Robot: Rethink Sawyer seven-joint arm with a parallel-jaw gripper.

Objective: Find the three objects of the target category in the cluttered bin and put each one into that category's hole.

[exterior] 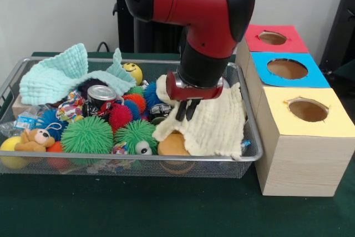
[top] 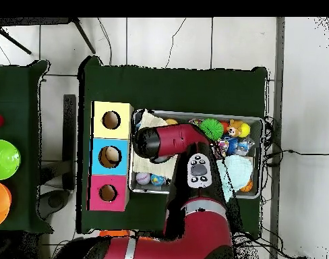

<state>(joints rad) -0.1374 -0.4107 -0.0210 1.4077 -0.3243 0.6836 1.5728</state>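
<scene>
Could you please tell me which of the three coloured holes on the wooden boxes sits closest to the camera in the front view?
The round hole with the yellow paper surround, on the largest light wood-grain box; the blue-surround hole and red-surround hole lie behind it.

Red and black arm bent downward, end effector [exterior: 187,109] pointing down, fingers close together

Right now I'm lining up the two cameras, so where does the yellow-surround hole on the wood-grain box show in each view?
Front view: the round hole with the yellow paper surround is at the right, nearest the camera, right of the silver wire-mesh bin.
Overhead view: the same hole is left of centre, topmost of three, left of the bin.
Shared landmark: the blue-surround hole next to it.
</scene>
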